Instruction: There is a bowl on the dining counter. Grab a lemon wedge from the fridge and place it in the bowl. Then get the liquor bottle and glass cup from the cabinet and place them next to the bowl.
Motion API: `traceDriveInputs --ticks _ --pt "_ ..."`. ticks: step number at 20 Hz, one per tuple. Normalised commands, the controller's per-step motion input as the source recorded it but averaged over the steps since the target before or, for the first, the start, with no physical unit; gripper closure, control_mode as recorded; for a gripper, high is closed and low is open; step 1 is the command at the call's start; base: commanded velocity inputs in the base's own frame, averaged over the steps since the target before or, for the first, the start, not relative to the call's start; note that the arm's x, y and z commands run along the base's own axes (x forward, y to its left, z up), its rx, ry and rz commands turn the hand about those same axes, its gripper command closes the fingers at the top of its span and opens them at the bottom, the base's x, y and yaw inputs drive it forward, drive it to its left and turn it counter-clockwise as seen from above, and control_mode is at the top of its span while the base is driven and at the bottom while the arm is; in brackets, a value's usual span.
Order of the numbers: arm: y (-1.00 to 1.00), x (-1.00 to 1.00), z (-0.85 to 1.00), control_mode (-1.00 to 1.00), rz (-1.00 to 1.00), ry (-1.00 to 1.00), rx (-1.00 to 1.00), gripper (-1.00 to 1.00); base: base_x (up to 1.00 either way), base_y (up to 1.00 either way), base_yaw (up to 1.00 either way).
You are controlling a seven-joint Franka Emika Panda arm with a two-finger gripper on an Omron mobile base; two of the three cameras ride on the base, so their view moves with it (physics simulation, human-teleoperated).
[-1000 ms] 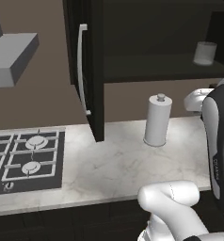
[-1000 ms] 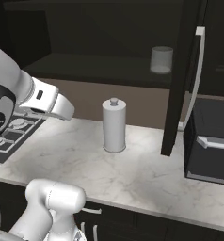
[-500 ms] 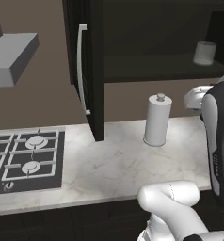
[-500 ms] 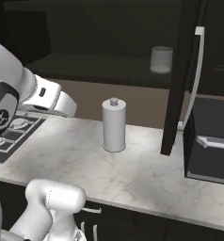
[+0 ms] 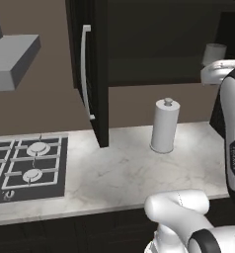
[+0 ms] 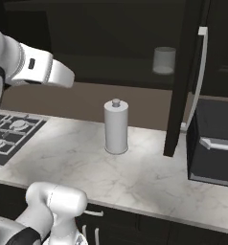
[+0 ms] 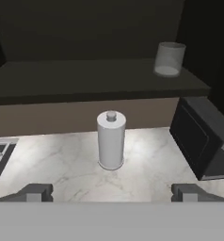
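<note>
1. Gas hob (image 5: 28,168): cut off at the left edge of the left base view, inset in the marble surface (image 5: 124,170); only part of its burners shows.
2. Grey hood (image 5: 13,59): cut off at the left edge, above the hob.
3. Cabinet (image 5: 154,44): black, upper, both doors swung open. Its interior is dark; the back wall and upper part are hard to make out.
4. Cabinet contents: the glass cup (image 7: 169,59) stands upright on the lower shelf, toward its right end. In the left base view the arm partly covers it. No other item can be made out on the shelf.
5. White paper-towel roll (image 6: 116,127): upright on the surface, below the shelf and left of the cup.
6. Black box-shaped appliance (image 6: 214,143): on the surface at the right, cut off at the frame edge; its type cannot be told.
7. Claw (image 7: 111,192): released, tips wide apart, grasping nothing, facing the cabinet, well apart from the cup.
</note>
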Motion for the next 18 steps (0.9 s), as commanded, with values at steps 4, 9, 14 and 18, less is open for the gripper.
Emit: traceDriveInputs --ticks 4,9,14,18 --pt "-0.08 0.59 0.17 -1.00 0.00 -0.03 -0.12 -1.00 0.00 0.00 0.00" --pt "-0.28 0.70 0.00 -1.00 0.00 0.00 -0.13 -1.00 0.00 0.00 0.00" --pt "-0.40 0.60 -0.06 -1.00 0.00 0.00 -0.11 -1.00 0.00 0.00 0.00" --pt "-0.37 0.55 -0.19 -1.00 0.00 0.00 -0.12 -1.00 0.00 0.00 0.00"
